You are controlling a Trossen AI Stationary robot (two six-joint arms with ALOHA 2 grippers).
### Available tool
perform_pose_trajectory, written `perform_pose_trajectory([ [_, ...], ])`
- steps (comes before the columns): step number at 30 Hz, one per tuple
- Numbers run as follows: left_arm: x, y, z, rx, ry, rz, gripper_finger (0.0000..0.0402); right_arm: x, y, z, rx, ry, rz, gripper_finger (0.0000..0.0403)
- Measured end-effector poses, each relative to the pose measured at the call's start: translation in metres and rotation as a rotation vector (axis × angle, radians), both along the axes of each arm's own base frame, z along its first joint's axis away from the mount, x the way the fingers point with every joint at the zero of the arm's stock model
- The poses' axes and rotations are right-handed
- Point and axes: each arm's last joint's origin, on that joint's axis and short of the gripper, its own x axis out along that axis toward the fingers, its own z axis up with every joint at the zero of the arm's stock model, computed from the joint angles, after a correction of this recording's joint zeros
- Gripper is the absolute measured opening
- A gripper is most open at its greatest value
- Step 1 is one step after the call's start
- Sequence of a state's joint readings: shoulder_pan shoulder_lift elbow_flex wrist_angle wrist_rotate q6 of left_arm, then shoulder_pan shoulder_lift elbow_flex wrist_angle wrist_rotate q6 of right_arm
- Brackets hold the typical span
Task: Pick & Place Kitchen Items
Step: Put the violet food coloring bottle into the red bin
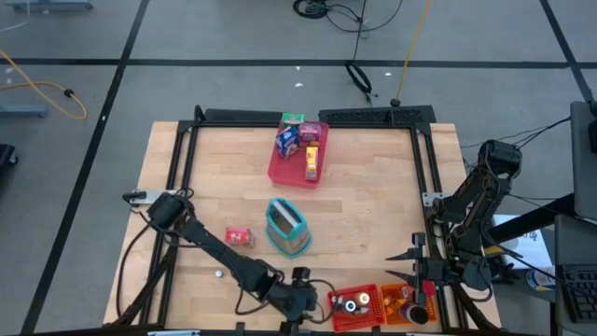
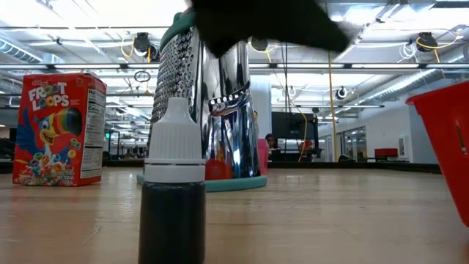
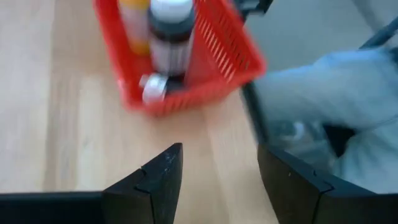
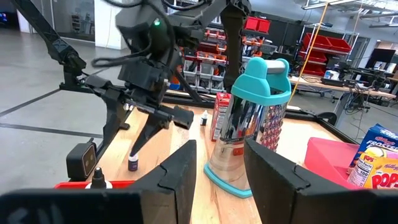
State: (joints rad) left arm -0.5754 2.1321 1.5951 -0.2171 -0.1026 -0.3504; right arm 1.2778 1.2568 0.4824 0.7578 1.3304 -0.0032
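My left gripper [image 3: 217,152] is open with only bare table between its fingers; it hangs low near the table's near edge [image 1: 312,301], just left of a red bin [image 3: 186,68] holding small bottles. A dark bottle with a white cap [image 2: 173,183] stands upright on the table near it [image 4: 133,163]. A red cereal box [image 1: 239,237] and a steel grater with teal trim [image 1: 287,227] stand mid-table. A pink tray [image 1: 280,170] at the far middle holds more packets. My right gripper [image 4: 221,146] waits open at the right edge [image 1: 417,264].
An orange bin [image 1: 403,303] sits right of the red bin [image 1: 357,308] at the near edge. A small white-capped item [image 1: 217,274] stands at the near left. A black frame [image 1: 424,168] runs around the wooden table. Bare wood lies right of the grater.
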Motion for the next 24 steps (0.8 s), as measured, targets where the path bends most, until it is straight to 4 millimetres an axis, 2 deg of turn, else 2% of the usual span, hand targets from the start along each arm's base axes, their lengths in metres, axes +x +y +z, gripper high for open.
perform_pose_trajectory([
  [6,-0.021,-0.01,-0.006,0.109,0.085,0.091,0.0207,0.0,0.0,0.0,0.001,0.0,0.0,0.0125],
  [13,-0.035,-0.018,-0.01,0.168,0.111,0.175,0.0207,0.0,0.0,0.0,0.046,-0.002,-0.001,0.0125],
  [24,-0.041,-0.022,-0.014,0.153,0.128,0.238,0.0207,0.0,0.0,0.0,0.07,-0.004,-0.001,0.0125],
])
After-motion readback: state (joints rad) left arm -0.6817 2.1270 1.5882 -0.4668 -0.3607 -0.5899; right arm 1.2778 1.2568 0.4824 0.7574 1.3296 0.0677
